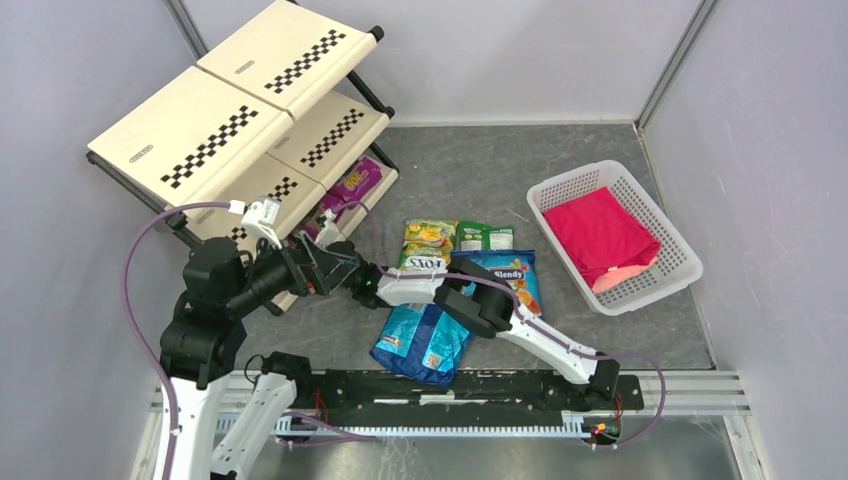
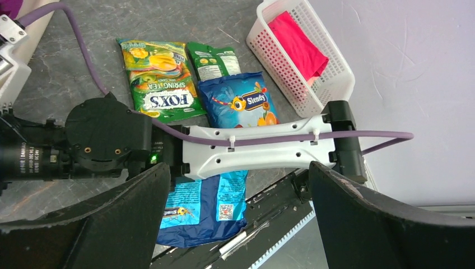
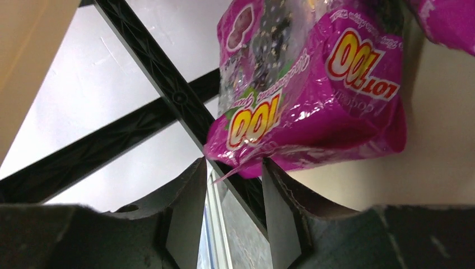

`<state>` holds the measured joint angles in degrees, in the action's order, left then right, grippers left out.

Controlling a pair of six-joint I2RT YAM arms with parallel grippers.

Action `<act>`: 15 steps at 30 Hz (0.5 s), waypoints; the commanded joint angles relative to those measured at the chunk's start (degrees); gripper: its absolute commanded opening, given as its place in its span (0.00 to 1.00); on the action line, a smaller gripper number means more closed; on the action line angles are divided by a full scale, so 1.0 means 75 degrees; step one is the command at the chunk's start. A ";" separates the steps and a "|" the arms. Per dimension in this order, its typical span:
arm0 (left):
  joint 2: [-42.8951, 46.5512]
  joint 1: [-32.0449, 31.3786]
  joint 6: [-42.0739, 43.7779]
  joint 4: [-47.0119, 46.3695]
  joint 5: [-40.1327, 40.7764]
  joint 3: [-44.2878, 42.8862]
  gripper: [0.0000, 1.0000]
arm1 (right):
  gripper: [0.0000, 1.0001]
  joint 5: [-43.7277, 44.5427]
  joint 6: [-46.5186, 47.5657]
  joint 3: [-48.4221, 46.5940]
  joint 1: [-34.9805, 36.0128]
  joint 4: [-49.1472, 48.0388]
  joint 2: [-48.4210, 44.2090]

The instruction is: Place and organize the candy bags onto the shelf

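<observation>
A magenta grape candy bag (image 3: 313, 95) lies against the cream panel of the shelf's (image 1: 215, 140) lowest tier, with a second magenta bag (image 3: 448, 22) further in on the same tier. The right pincer (image 3: 233, 168) reaches in at the shelf's foot. Its jaws stand slightly apart, and the bag's lower corner dips into the gap without being visibly pinched.

The step in hand appears to be setting this bag on the tier. The next move likely calls for closing the pincer on the bag's corner without dragging the bag off the slanted panel.

Four bags wait on the surface out in front of the shelf: a green-yellow Fox's bag (image 1: 428, 247), a small green bag (image 1: 485, 237) and two blue bags (image 1: 422, 342). The left pincer (image 2: 238, 168) hangs beside the shelf's lower end, jaws wide apart and empty.
</observation>
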<state>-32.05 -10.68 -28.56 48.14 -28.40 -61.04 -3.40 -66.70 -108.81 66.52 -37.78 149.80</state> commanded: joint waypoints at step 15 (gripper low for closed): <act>-0.0256 0.0029 0.0276 0.0038 0.0373 -0.0511 0.99 | 0.89 -0.0843 0.0618 0.4677 -0.0827 -0.2645 -0.3794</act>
<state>-33.98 -10.68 -28.21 48.66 -26.44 -61.52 -7.68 -64.23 -79.15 62.41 -46.46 131.33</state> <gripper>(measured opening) 0.987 0.867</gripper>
